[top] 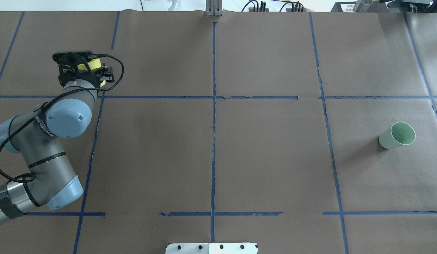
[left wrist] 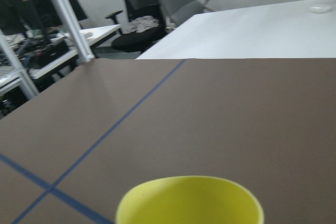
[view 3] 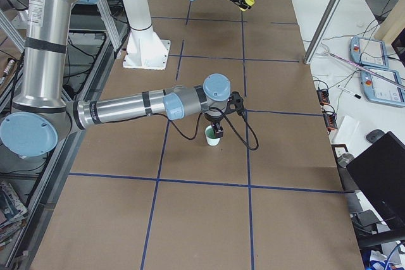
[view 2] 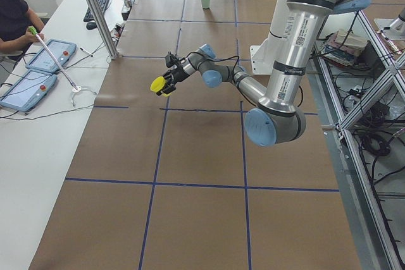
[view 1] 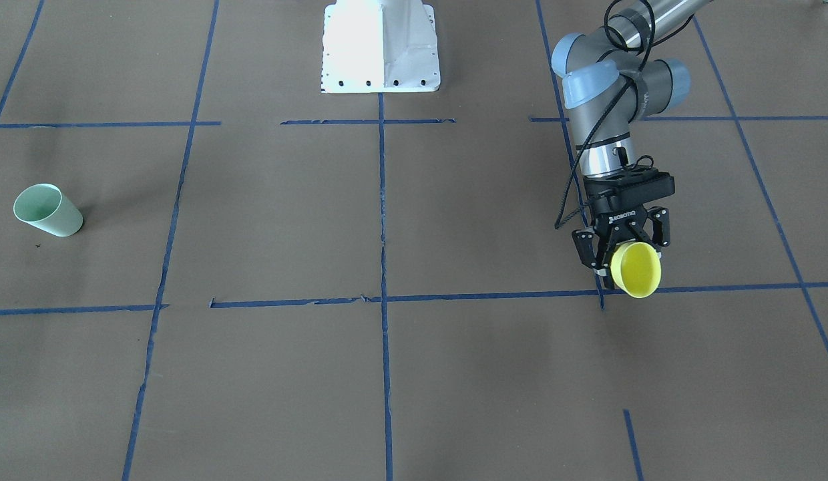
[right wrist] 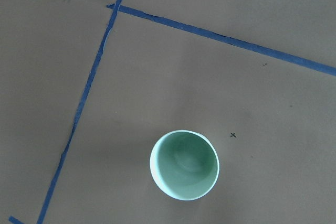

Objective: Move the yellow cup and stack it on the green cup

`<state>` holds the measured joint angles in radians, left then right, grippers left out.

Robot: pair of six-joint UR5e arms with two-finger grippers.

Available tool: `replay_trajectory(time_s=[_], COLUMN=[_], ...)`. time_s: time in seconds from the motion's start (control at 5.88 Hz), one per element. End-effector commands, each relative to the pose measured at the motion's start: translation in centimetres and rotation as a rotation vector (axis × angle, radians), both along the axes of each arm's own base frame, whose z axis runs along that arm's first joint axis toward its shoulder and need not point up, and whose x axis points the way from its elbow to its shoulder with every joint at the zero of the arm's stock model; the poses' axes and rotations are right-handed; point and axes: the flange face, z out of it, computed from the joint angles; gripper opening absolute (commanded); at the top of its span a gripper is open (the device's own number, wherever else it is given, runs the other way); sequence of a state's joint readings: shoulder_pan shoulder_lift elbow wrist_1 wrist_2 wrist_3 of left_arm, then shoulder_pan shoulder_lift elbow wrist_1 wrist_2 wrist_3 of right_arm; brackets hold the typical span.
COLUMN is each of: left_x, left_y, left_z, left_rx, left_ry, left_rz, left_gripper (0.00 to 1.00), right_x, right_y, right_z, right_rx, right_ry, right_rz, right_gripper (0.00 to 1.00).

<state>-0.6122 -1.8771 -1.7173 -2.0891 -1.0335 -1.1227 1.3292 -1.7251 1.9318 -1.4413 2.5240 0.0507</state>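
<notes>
My left gripper (view 1: 626, 257) is shut on the yellow cup (view 1: 640, 269) and holds it tilted above the table, its mouth turned away from the robot. The cup also shows in the overhead view (top: 95, 64), the left side view (view 2: 158, 85) and at the bottom of the left wrist view (left wrist: 189, 203). The green cup (view 1: 48, 210) stands upright and alone at the table's other end (top: 397, 135). The right wrist view looks straight down into the green cup (right wrist: 185, 165), and no fingers show there. My right gripper (view 3: 216, 132) shows in both side views, above the green cup (view 3: 212, 138). It is open.
The brown table is marked with a grid of blue tape lines (view 1: 382, 297). The white robot base (view 1: 380, 47) stands at the middle of the robot's side. On the operators' side are a white bench with tablets (view 2: 38, 61) and an aluminium post (view 2: 95, 11).
</notes>
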Motion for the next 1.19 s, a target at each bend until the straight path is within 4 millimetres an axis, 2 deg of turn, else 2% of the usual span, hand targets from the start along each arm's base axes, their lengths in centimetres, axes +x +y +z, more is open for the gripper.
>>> replay_trajectory(time_s=[0.0,0.17,0.34,0.51,0.68,0.85,1.02], left_x=[1.1,1.2,2.0,3.8,7.6,9.3,10.9], left_y=[1.4,2.4,3.7,4.9,8.7,11.3,13.8], left_z=[-3.3,-8.0,-9.5,-13.3,-13.3,-15.2,-16.1], left_rx=[0.139,0.205,0.304,0.467,0.567,0.638,0.663], left_ry=[0.002,0.041,-0.064,-0.1,-0.003,0.079,0.11], left_rz=[0.246,0.346,0.533,0.602,0.655,0.671,0.635], left_gripper=[0.08,0.07,0.06,0.05,0.06,0.07,0.1], right_x=[-2.5,-5.0,-7.3,-10.0,-12.9,-15.1,-19.2], right_y=[-0.3,-1.6,-3.2,-4.3,-5.0,-5.6,-5.0], right_z=[-0.7,-3.0,-6.9,-10.1,-13.9,-18.9,-24.0], right_rx=[0.008,-0.004,-0.032,-0.057,-0.084,-0.127,-0.186], right_ry=[-0.001,-0.014,-0.04,-0.062,-0.089,-0.128,-0.163], right_rz=[-0.047,-0.051,-0.022,-0.014,-0.007,0.026,0.022], right_gripper=[1.0,1.0,1.0,1.0,1.0,1.0,1.0])
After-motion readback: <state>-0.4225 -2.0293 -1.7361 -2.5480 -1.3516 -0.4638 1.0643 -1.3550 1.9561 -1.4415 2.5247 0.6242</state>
